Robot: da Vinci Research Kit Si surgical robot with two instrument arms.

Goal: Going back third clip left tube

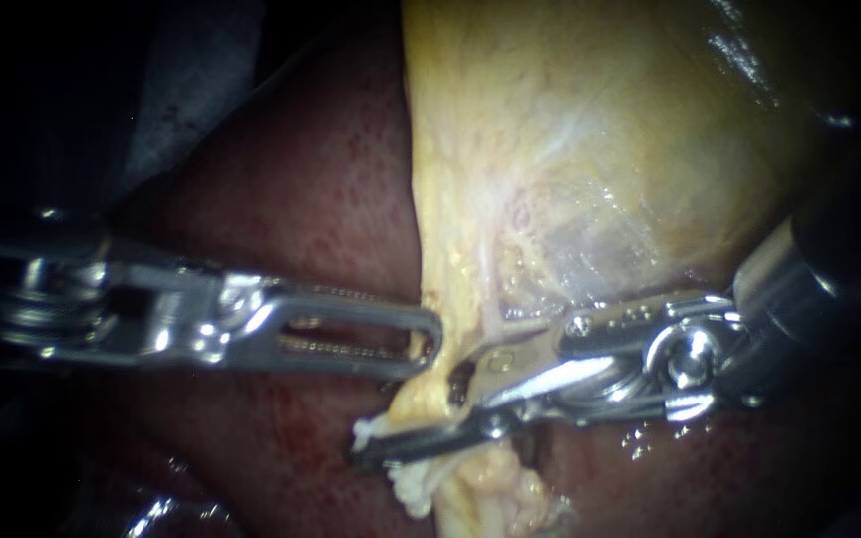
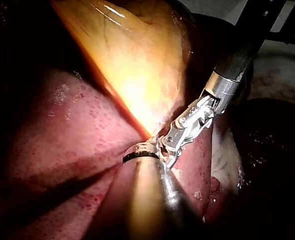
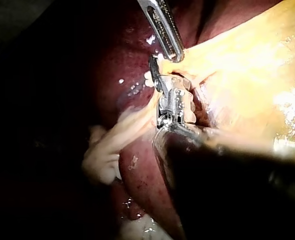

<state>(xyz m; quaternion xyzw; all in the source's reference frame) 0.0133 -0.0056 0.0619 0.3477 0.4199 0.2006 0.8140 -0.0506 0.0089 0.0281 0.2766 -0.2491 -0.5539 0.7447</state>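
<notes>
- Tube (image 1: 421, 401): a pale yellow, fat-coated soft cord at lower centre of the frame, hanging from the sac above. I cannot tell from here whether this is the task's left tube.
- Gallbladder (image 1: 600, 149): a large tan-yellow, glistening sac from upper centre to upper right. It narrows downward into the tube.
- Liver (image 1: 291, 199): a dark red, speckled, wet slab filling the left and bottom of the frame behind everything else.
- Right instrument (image 1: 413, 418): a steel shaft with a dark collar, entering from the right edge, with long slim jaws reaching to lower centre.
  - The jaws stand apart with a clear gap between them.
  - The tube lies in that gap and the lower jaw crosses it.
  - As far as I can judge, the jaws are not clamped on it.
- Left instrument (image 1: 429, 347): bright steel with slotted, toothed jaws, entering from the left edge at mid-height.
  - The jaws are pressed together on the tube's left border.
  - Yellow tissue shows through the slot and is drawn toward the instrument.
- Clip (image 1: 455, 384): a small dark piece on the tube, just right of centre, between the right jaws. It is probably the clip but too small to be sure, and I cannot count the clips.
- Step in hand (judgement): backing the right instrument off the tube. To do it well:
  - Hold the right jaws spread until both are clear.
  - Retreat along the shaft line toward the right edge.
  - Avoid any sideways sweep, which could drag the clip or tear the tube.
  - Keep the left hold steady under mild tension, with no extra pull.
</notes>
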